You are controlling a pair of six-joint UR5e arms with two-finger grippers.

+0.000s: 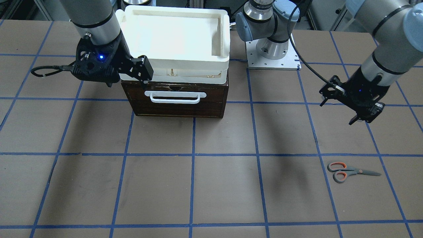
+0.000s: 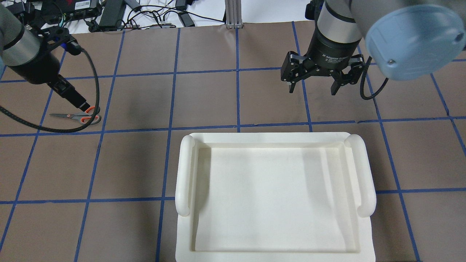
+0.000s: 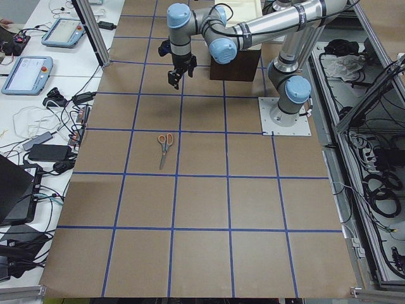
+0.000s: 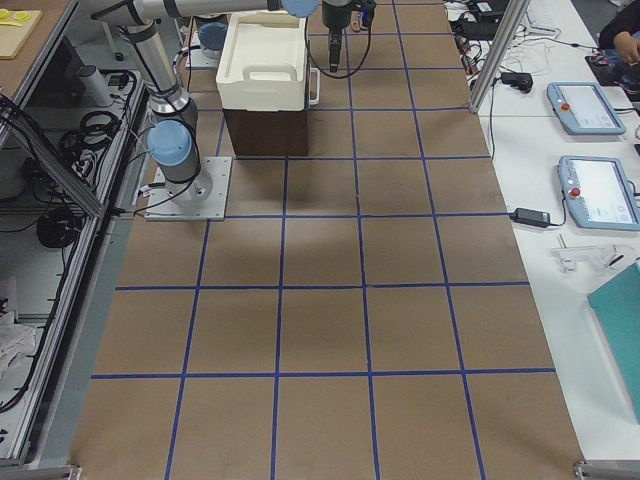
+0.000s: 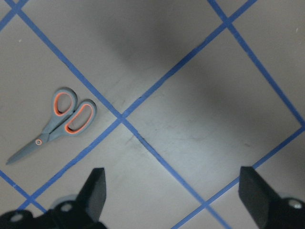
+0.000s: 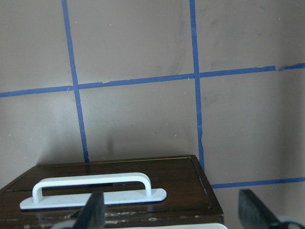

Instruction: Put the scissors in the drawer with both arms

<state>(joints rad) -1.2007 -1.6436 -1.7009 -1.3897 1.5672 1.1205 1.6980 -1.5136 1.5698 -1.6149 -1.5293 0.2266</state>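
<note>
Scissors (image 1: 352,172): lay flat on the desk (image 1: 224,185), blades closed, on the robot's left side and far from its base; well apart from the drawer
Drawer (image 1: 175,99): shut, its white handle (image 1: 175,97) facing away from the robot; a white tray (image 1: 175,36) sat on top of the box
Left claw (image 5: 174,195): open and empty; hovered above the desk near the scissors, which showed off to the left in its wrist view, not between the fingers
Right claw (image 2: 312,85): open and empty; hung just beside the drawer front, above the handle, close to the tray's edge
Risk at the scissors: they were thin and flat, so the fingers might scrape the desk or pinch only one loop; the pair could then swing or slip
Risk at the drawer: a pull on the handle might drag the whole box instead of the drawer; the claw could also knock the tray
</note>
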